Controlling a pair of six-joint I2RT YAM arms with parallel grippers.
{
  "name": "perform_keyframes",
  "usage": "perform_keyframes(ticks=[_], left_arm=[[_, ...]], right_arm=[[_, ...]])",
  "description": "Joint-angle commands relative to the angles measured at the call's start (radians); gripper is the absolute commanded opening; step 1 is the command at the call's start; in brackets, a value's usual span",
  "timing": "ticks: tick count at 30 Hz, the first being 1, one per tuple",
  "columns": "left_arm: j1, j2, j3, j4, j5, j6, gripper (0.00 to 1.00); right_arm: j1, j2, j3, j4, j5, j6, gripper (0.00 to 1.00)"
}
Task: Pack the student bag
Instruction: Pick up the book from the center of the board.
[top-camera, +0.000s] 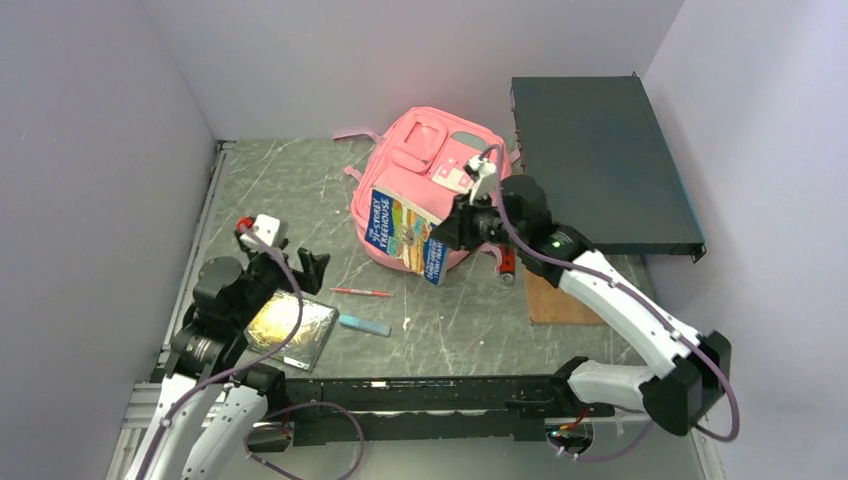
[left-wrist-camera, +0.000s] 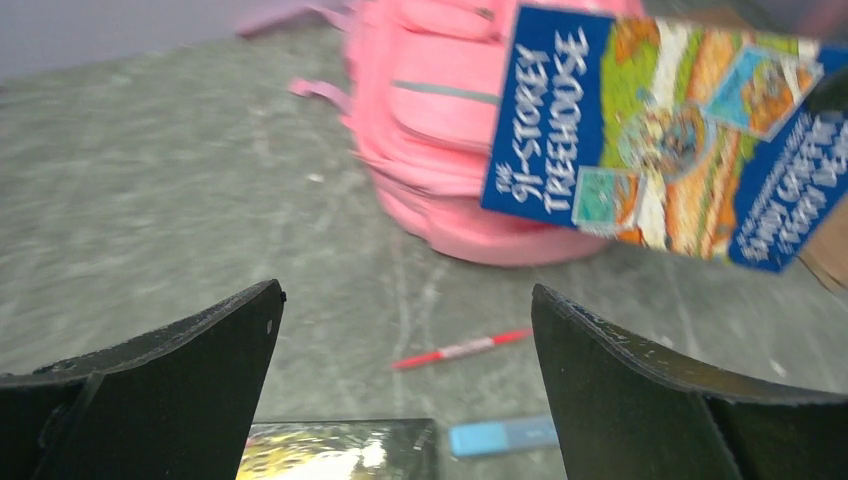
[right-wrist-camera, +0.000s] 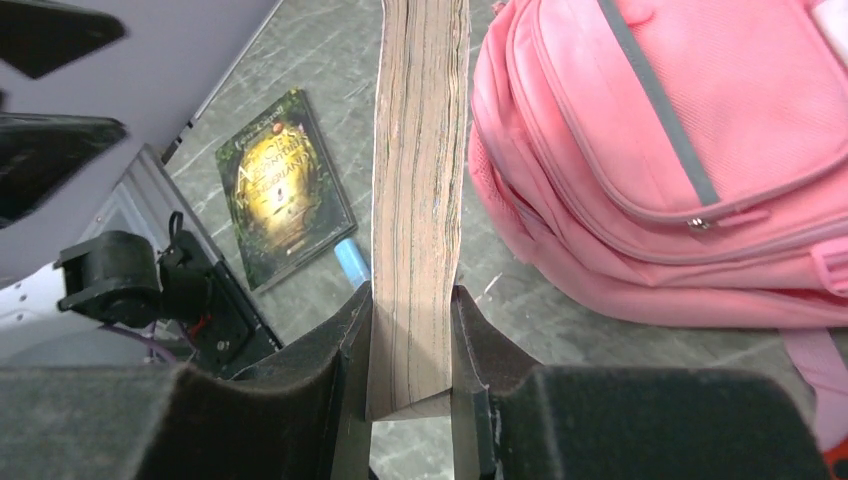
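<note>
- Two arms work at a grey table (top-camera: 470, 335). The pink bag (top-camera: 425, 165) lies at rear centre with its front pockets up and its straps trailing toward the back wall.
- Right gripper (top-camera: 452, 228) is clamped on a blue book (top-camera: 405, 235). In the right wrist view its fingers (right-wrist-camera: 355, 330) press on both covers, and the page edges run up between them.
- Blue book is held in the air, tilted, over the near edge of the bag, with its cover turned toward the left arm. Whether the book touches the bag cannot be told.
- Left gripper (top-camera: 300, 268) is spread wide and grips nothing. It hovers above the near left of the table and points toward the bag.
- Dark book (top-camera: 292, 332) with a glossy gold cover lies flat on the table, just below the left gripper.
- Red pen (top-camera: 362, 292) and small blue block (top-camera: 364, 324) lie on the table between the dark book and the bag. They do not touch, and the pen is the nearer to the bag.
- Black case (top-camera: 600, 165) sits at rear right, close beside the bag.
- Wooden board (top-camera: 555, 295) lies at the near end of the case, under the right arm.
</note>
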Motion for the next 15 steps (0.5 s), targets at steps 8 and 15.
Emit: perform_keyframes(ticks=[8, 15], left_arm=[[0.012, 0.42, 0.265, 0.124, 0.777, -0.156, 0.98], [0.023, 0.61, 0.289, 0.259, 1.144, -0.222, 0.99]], right_arm=[[-0.29, -0.22, -0.098, 0.111, -0.633, 0.073, 0.0], [-0.361, -0.302, -0.169, 0.319, -0.871, 0.247, 0.0]])
